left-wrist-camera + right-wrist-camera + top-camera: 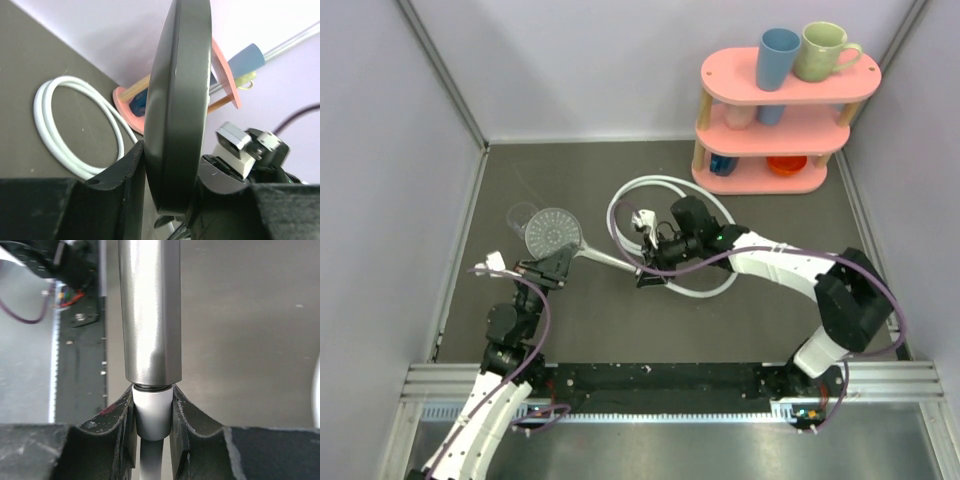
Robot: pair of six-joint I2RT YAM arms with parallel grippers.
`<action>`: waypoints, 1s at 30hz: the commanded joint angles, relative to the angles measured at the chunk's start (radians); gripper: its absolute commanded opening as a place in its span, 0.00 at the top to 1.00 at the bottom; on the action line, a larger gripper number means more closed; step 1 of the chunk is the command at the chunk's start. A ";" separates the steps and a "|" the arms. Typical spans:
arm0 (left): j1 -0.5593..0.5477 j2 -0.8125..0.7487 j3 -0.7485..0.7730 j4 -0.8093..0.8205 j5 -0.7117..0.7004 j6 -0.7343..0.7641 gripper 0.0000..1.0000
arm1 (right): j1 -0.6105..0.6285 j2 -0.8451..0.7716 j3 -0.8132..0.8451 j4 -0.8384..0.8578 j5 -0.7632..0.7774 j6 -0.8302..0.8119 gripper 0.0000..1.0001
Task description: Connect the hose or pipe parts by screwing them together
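Observation:
The dark grey shower head (552, 232) is held face up, its perforated face showing in the top view. My left gripper (545, 268) is shut on its rim. In the left wrist view the head (177, 100) is edge-on between the jaws of that gripper (170, 200). Its straight handle (610, 260) reaches right to my right gripper (650, 275). The right gripper (152, 415) is shut on the hose's white end fitting (152, 410), which butts against the handle's end (150, 310). The white hose (650, 190) lies in loops behind.
A small clear cup (523, 215) stands just left of the shower head. A pink three-tier shelf (785, 110) with mugs stands at the back right. Pale lavender walls close in the left, back and right sides.

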 commanded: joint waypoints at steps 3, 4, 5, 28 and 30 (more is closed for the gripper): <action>-0.024 0.070 -0.047 0.192 0.248 0.096 1.00 | -0.027 0.049 0.093 0.247 -0.384 0.146 1.00; -0.024 0.075 -0.048 0.184 0.234 0.094 1.00 | -0.029 0.048 0.087 0.249 -0.381 0.149 1.00; -0.024 0.076 -0.047 0.175 0.224 0.093 1.00 | -0.033 0.046 0.081 0.247 -0.348 0.152 1.00; -0.024 0.462 0.558 -0.855 -0.197 -0.209 1.00 | 0.309 -0.339 -0.250 0.186 0.859 -0.060 0.14; -0.024 0.515 0.598 -0.888 -0.186 -0.235 1.00 | 0.359 -0.307 -0.241 0.209 0.922 -0.098 0.16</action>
